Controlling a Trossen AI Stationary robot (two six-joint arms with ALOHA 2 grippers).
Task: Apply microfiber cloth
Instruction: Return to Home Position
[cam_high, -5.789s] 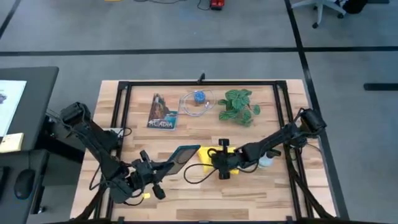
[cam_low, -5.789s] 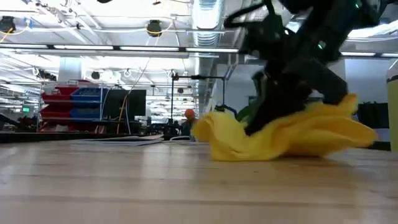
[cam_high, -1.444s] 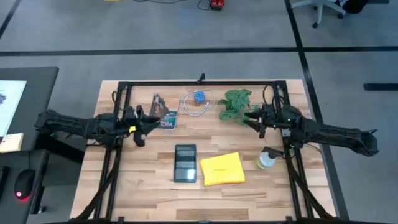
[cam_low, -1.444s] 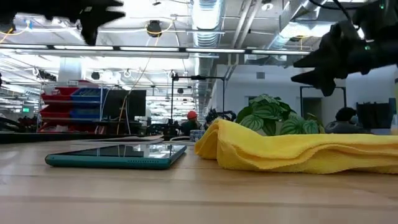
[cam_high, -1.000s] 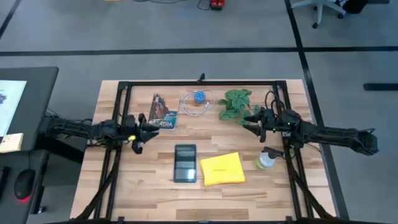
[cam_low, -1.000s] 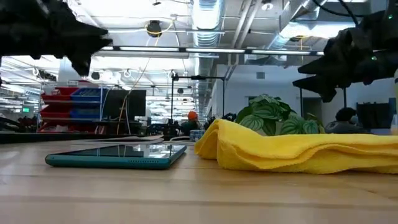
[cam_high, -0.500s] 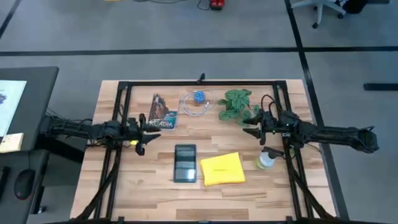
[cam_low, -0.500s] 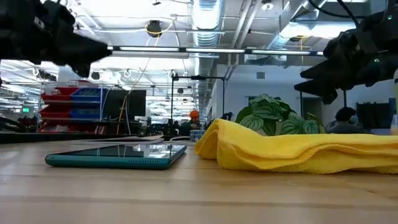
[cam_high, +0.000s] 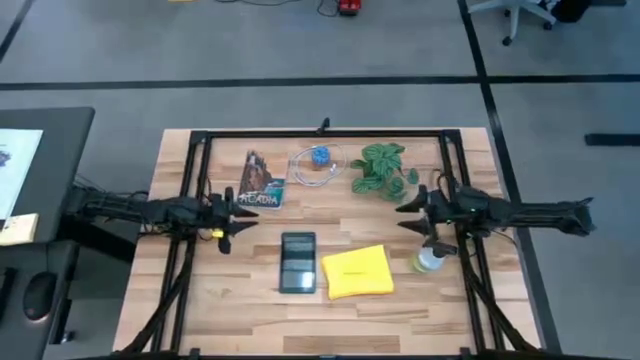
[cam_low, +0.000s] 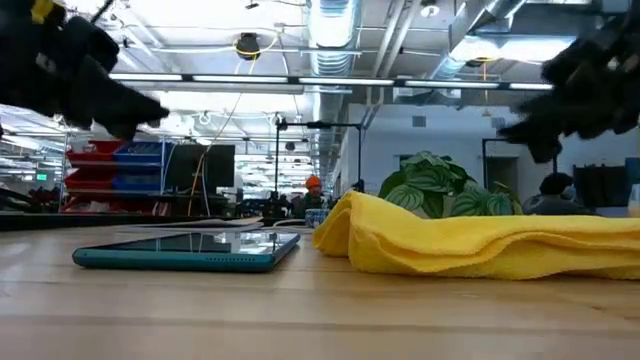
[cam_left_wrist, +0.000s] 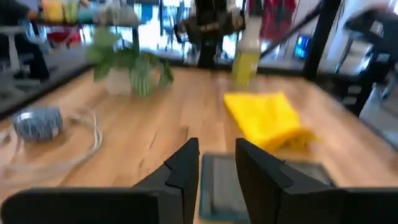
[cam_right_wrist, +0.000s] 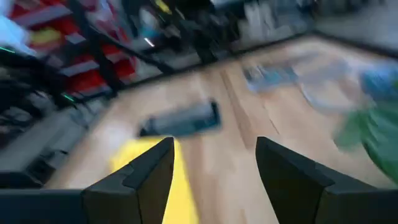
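Microfiber cloth (cam_high: 358, 272) lies folded, roughly square, flat on the worktop (cam_high: 400, 315). It sits in the near half, a bit right of centre, with no gripper on it. In the low view its near edge shows as a thick rumpled fold (cam_low: 470, 240).

Tablet (cam_high: 297, 262) lies flat just beside the cloth's left edge, screen up, with a narrow gap between them.

Spray bottle (cam_high: 429, 259) stands upright toward the right edge, right of the cloth and apart from it. The left wrist view shows yellow-green liquid inside.

Left gripper (cam_high: 235, 212) hangs over the left side of the worktop, beyond the tablet. Its fingers are slightly parted and hold nothing.

Right gripper (cam_high: 406, 217) hangs over the right side, just beyond the bottle. Its fingers are spread wide and hold nothing.

Along the far edge, left to right:
- a book (cam_high: 258, 182) lying flat
- a blue spool (cam_high: 319, 156) with loose cord looped around it
- a plant (cam_high: 383, 170) in a pale pot; the pot shows only in the left wrist view
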